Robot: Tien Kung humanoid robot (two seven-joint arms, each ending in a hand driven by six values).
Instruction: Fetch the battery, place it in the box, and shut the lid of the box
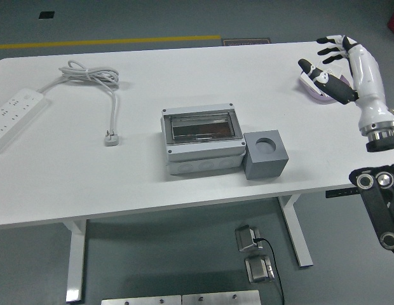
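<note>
A grey box (202, 140) with a clear lid lying shut sits in the middle of the white table (121, 184); something dark red shows through the lid. Against its right side stands a grey block (265, 155) with a round hole in its top, which holds nothing that I can see. My right hand (327, 60), white with black fingertips, hangs over the table's far right edge with its fingers spread and nothing in them. No battery shows outside the box. The left arm is out of the picture.
A white power strip (16, 113) with a coiled cord and plug (112, 136) lies at the left. A white and purple object (314, 91) rests at the far right, partly behind my right hand.
</note>
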